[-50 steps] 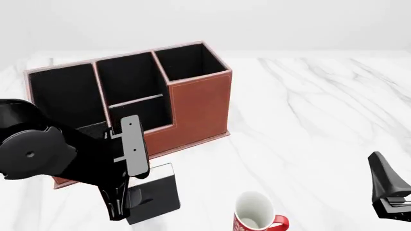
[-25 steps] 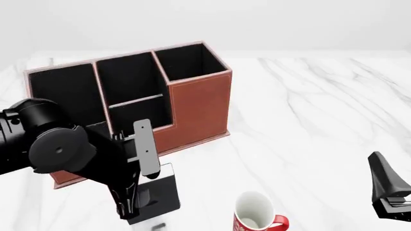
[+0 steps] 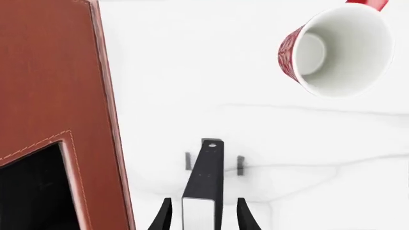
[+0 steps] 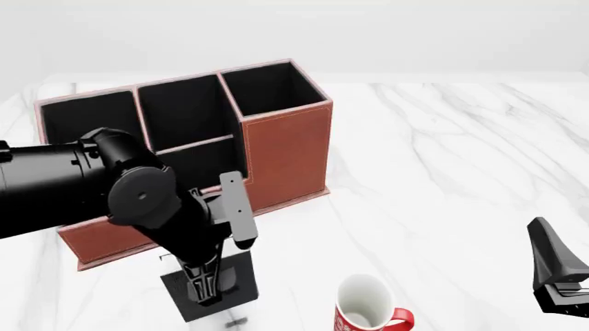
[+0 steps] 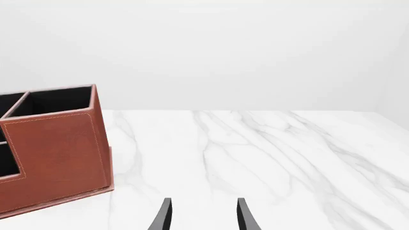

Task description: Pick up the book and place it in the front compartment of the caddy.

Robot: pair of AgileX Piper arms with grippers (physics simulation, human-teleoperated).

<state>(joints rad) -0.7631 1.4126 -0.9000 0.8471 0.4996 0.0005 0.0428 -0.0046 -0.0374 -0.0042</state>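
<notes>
Between the left hand's (image 3: 202,216) fingers stands the book (image 3: 204,184), edge-on.

The tabletop (image 4: 460,152) looks like polished white marble with faint grey veins, smooth and softly shiny. The caddy (image 4: 285,155) has a reddish-brown leather look with a fine grain, pale stitching along its edges, and a flat matt black lining inside. The book (image 3: 206,179) has a dull black cover, smooth, with a white paper edge. The mug (image 3: 338,48) looks like glazed ceramic, glossy white inside and red patterned outside. The left claw (image 3: 203,215) is smooth black plastic with a slight sheen, and its arm carries a matt grey plate that looks like metal.
</notes>
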